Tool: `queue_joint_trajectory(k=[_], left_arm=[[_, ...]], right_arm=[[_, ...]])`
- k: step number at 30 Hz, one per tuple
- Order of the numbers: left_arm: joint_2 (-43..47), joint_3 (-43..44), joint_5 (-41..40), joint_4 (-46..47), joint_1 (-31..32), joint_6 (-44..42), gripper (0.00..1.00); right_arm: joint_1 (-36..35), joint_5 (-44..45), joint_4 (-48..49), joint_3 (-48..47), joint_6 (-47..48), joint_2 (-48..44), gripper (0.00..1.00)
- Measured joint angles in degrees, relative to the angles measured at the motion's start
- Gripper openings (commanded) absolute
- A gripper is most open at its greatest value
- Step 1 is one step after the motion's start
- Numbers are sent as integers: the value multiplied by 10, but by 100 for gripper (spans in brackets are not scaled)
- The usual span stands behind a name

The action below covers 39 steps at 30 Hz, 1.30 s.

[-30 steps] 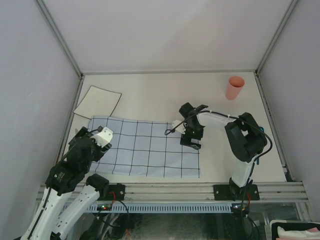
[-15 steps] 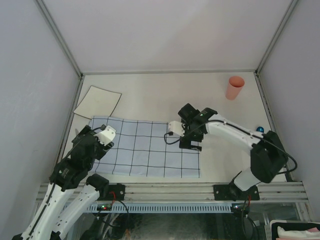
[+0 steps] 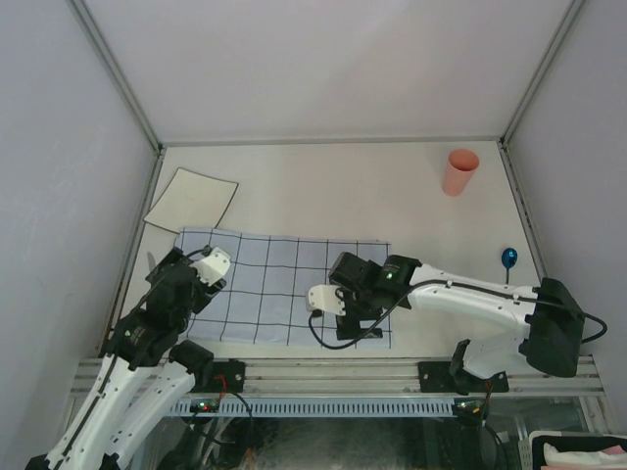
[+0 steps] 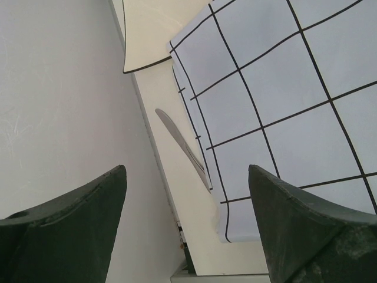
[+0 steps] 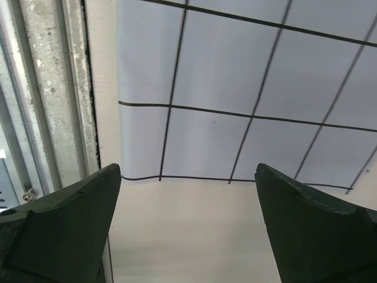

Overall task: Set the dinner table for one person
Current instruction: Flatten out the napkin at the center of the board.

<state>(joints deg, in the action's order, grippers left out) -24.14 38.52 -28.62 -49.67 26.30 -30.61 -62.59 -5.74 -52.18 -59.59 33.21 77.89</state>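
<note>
The dinner table (image 3: pixel 333 186) is off-white. A light-blue cloth with a dark grid (image 3: pixel 284 289) lies flat at its near middle. A pink cup (image 3: pixel 459 171) stands at the far right. A blue spoon (image 3: pixel 508 258) lies by the right rail. A white square plate (image 3: pixel 191 199) lies at the far left. A knife (image 4: pixel 182 147) lies along the cloth's left edge. My left gripper (image 3: pixel 168 277) is open and empty above that edge; it is open in the left wrist view (image 4: pixel 188 236). My right gripper (image 3: pixel 355 328) is open and empty over the cloth's near right corner (image 5: pixel 141 171).
Grey metal rails (image 3: pixel 333 370) run along the near edge, also in the right wrist view (image 5: pixel 47 94). Pale walls close in the left, back and right sides. The plate's corner (image 4: pixel 153 29) lies just beyond the cloth.
My right arm has swung from the cloth's right edge down to its near right corner, uncovering the blue spoon. My left gripper has stayed almost still over the cloth's left edge.
</note>
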Motion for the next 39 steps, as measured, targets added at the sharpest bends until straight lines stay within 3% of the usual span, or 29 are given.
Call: queue_joint_trajectory(k=[8,17,32,39], left_arm=[[-15,-26,3,12,-2,2,86],[-24,-26,3,16,-2,2,85],[-20,-26,3,16,-2,2,85],[-16,-39,3,18,-2,2,85]], right_arm=[[-62,-1,48,53,-2,0,97],[-65,-9,121,119,-2,13,96],[-68,-26,179,136,-12,56,94],[-70,-30,197,153,-13,69,84]])
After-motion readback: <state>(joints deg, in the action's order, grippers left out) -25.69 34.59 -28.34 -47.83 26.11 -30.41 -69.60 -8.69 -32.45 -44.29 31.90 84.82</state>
